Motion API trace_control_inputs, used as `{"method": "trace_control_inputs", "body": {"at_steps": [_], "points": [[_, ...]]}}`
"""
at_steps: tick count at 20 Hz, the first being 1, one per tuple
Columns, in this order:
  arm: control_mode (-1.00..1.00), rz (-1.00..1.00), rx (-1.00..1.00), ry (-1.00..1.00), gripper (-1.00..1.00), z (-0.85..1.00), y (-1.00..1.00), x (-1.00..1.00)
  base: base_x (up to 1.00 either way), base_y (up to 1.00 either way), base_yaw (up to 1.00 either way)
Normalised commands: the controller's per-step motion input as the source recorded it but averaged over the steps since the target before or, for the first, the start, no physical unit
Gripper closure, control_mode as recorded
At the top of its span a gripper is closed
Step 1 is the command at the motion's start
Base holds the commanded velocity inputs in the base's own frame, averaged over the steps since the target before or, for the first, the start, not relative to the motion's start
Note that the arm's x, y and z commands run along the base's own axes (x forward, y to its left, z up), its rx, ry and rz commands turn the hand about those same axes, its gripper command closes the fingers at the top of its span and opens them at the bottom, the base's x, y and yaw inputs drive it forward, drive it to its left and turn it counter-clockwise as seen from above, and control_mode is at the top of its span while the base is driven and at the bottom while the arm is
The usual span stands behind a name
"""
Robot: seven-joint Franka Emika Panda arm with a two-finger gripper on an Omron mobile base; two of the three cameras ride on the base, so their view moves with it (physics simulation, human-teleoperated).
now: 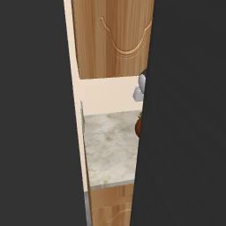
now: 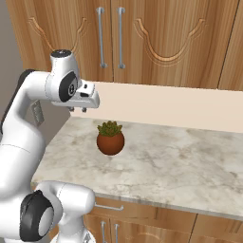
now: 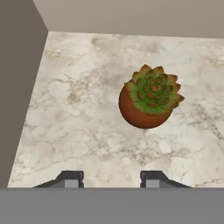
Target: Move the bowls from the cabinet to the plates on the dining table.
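Above the marble counter [image 1: 110, 145], in the left base view, a closed wooden cabinet door [image 1: 117, 35] with a carved arch hangs over a cream backsplash; dark panels block both sides, and a sliver of the terracotta plant pot [image 1: 138, 128] peeks out at the counter's right edge, with a bit of the white arm [image 1: 140, 88] just above it.

In the right base view, the pot [image 2: 110, 142] with its green succulent sits on the counter [image 2: 180, 166], near the back wall. The gripper [image 2: 78, 110] hangs above and to the left of the pot, apart from it. The wall cabinet [image 2: 156, 38] above the pot is shut, silver bar handles [image 2: 100, 37] side by side. No bowls can be seen.

In the hand view, the pot [image 3: 146, 103] stands ahead of the gripper [image 3: 109, 180], slightly toward the right fingertip. The two fingertips [image 3: 72, 179] stand spread apart with nothing between them, well short of the pot.
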Motion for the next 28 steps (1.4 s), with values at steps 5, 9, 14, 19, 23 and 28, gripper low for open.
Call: {"method": "trace_control_inputs", "body": {"at_steps": [5, 9, 14, 19, 23, 28], "points": [[-1.0, 0.0, 0.0, -0.01, -1.0, 0.0, 0.0, -0.06, 0.0, 0.0, 0.0], [-1.0, 0.0, 0.0, -0.02, -1.0, 0.0, 0.0, -0.11, 0.0, 0.0, 0.0], [-1.0, 0.0, 0.0, -0.06, -1.0, 0.0, 0.0, -0.18, 0.0, 0.0, 0.0], [-1.0, 0.0, 0.0, 0.0, -1.0, 0.0, 0.01, -0.04, 0.0, 0.0, 0.0], [-1.0, 0.0, 0.0, 0.0, -1.0, 0.0, 0.0, -0.07, 0.0, 0.0, 0.0], [-1.0, -0.03, 0.0, -0.01, -1.0, 0.0, 0.0, -0.02, 0.0, 0.0, 0.0]]}}
